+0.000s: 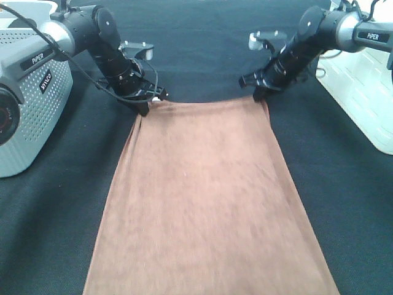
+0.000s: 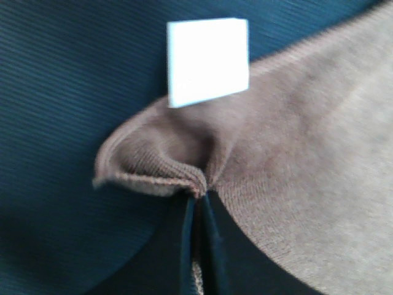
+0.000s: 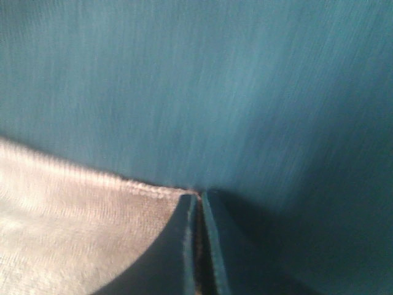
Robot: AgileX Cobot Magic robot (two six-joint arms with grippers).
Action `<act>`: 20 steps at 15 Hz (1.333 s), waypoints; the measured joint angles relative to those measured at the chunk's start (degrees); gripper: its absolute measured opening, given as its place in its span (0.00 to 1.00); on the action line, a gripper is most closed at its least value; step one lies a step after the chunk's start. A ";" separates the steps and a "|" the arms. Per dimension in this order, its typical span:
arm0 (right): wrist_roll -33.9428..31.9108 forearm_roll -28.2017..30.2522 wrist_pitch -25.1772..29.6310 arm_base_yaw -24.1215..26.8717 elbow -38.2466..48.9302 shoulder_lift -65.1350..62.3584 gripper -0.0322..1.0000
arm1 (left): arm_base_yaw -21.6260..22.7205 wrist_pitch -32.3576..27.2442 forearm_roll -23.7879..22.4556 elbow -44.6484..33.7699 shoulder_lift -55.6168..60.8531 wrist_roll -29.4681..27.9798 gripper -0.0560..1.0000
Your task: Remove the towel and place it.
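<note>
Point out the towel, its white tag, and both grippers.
towel (image 1: 206,196), exterior high view, middle of the cloth.
tag (image 2: 209,60), left wrist view, centre of the white square.
left gripper (image 1: 145,106), exterior high view, fingertips at the corner.
right gripper (image 1: 260,93), exterior high view, fingertips at the corner.

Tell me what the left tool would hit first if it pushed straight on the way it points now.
The left tool is shut on the towel corner, so towel fabric comes first; just beyond lies the white tag, then probably the dark table cover.

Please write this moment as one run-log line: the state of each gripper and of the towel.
left gripper: shut on towel corner by white tag | right gripper: shut on other far corner | towel: spread on dark table
</note>
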State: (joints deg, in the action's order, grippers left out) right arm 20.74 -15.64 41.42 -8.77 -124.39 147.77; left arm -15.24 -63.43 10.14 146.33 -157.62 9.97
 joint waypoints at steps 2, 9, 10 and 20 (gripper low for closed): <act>0.23 0.06 -2.64 0.00 -3.61 0.00 0.04 | 0.23 4.47 -1.15 2.01 -0.23 0.00 0.07; 0.63 1.83 -14.44 0.00 -5.67 0.00 0.04 | 0.23 21.37 -2.69 3.95 -0.29 0.00 0.07; 0.63 1.38 -16.73 0.00 -5.67 0.17 0.04 | 0.23 23.03 -3.09 3.95 -0.29 0.00 0.07; 1.55 -1.09 -24.92 0.00 -5.67 4.64 0.04 | 0.23 30.94 -3.84 3.95 -4.41 0.00 0.07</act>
State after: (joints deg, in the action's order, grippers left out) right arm 22.29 -16.73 16.50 -8.77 -130.06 152.41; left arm -15.01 -32.49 6.30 150.29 -162.03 9.97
